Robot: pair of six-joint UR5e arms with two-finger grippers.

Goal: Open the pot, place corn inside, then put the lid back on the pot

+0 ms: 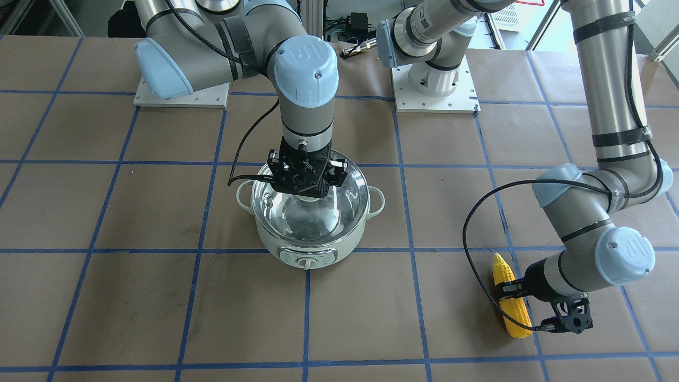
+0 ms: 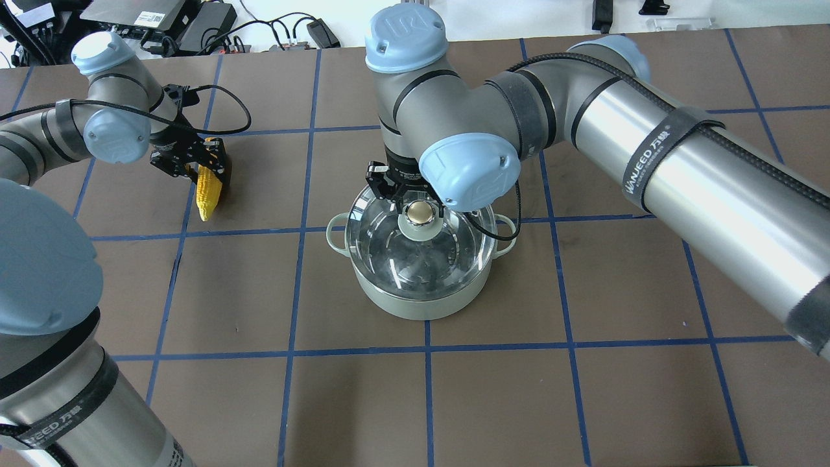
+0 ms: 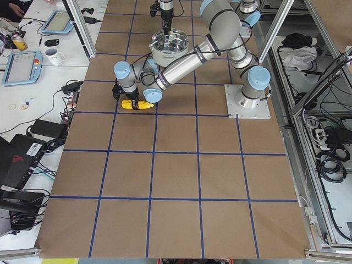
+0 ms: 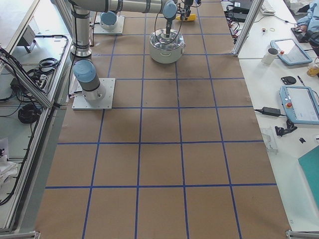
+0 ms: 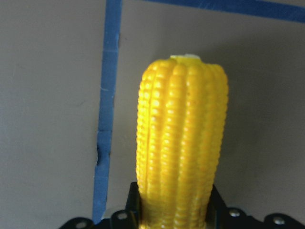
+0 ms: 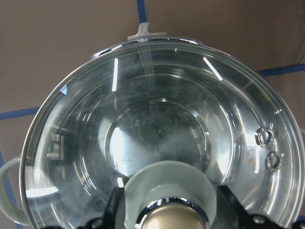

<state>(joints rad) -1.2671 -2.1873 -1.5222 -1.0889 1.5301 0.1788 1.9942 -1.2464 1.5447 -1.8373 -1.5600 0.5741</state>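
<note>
The mint-green pot (image 1: 310,249) stands mid-table, its dial facing away from the robot. The glass lid (image 1: 318,212) sits on it. My right gripper (image 1: 305,183) comes straight down over the pot, its fingers closing on either side of the lid's knob (image 2: 421,211). In the right wrist view the knob (image 6: 171,219) sits between the fingers above the lid's glass (image 6: 157,129). The yellow corn (image 1: 512,313) lies on the table well off to my left. My left gripper (image 1: 510,291) is closing across its middle. The left wrist view shows the corn (image 5: 183,138) between the fingers.
Blue tape lines grid the brown table. The two arm base plates (image 1: 183,98) (image 1: 435,93) sit at the robot's edge. A black cable loops from each wrist. A bench with tablets and a mug (image 3: 55,55) lies beyond the table's edge across from the robot.
</note>
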